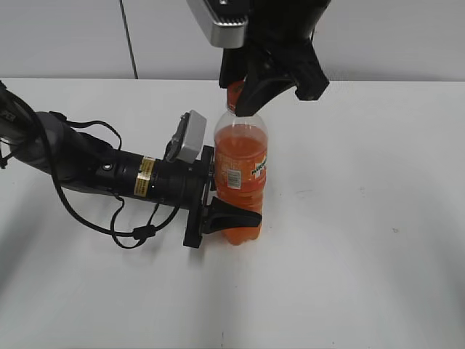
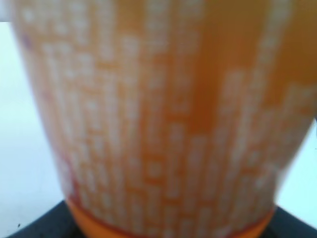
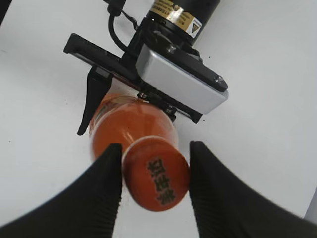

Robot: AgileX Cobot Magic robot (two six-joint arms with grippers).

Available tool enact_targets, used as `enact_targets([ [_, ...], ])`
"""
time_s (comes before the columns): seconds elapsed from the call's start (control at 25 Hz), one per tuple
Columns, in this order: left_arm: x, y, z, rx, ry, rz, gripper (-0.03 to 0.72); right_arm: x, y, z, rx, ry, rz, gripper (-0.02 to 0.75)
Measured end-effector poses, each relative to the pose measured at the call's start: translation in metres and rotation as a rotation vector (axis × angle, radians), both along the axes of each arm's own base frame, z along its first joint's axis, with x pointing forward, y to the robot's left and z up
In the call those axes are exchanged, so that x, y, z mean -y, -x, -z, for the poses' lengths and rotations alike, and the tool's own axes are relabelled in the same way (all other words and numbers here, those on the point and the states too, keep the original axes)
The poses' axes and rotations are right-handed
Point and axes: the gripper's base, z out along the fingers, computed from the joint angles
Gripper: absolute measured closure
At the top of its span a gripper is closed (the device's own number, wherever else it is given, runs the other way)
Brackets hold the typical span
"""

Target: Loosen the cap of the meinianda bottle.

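The meinianda bottle (image 1: 243, 156) stands upright on the white table, full of orange drink. My left gripper (image 1: 240, 214) comes in from the left and is shut on the bottle's lower body. The blurred orange label (image 2: 163, 124) fills the left wrist view. My right gripper (image 1: 240, 91) comes down from above. Its two black fingers (image 3: 154, 146) sit on either side of the orange-red cap (image 3: 156, 181) and touch its edges. The cap's top shows dark printed characters. In the exterior view the cap (image 1: 234, 93) is mostly hidden by the fingers.
The left arm with its black cable loops (image 1: 94, 174) lies across the table's left side. Its silver wrist camera (image 3: 181, 82) sits close beside the bottle's shoulder. A white table (image 1: 363, 240) stretches around the bottle, with a wall (image 1: 407, 36) behind.
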Motion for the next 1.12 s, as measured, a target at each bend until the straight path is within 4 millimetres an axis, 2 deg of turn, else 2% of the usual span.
enact_targets([
  [0.16,0.000,0.000,0.000,-0.003,-0.001,0.001,0.287,0.000,0.000,0.000,-0.004,-0.004,0.010,0.370],
  [0.48,0.001,0.000,0.000,-0.005,-0.002,0.001,0.287,0.000,0.000,0.000,-0.033,-0.012,0.074,0.350],
  [0.72,0.001,0.000,0.000,-0.005,-0.002,0.001,0.287,0.001,0.007,-0.015,-0.091,-0.077,0.200,0.349],
  [0.96,0.001,0.000,0.000,-0.008,-0.002,0.001,0.287,0.002,0.016,-0.031,-0.219,-0.168,0.423,0.349],
  [1.12,0.001,0.000,0.000,-0.008,-0.002,0.000,0.287,0.004,0.020,-0.037,-0.355,-0.210,0.687,0.349],
])
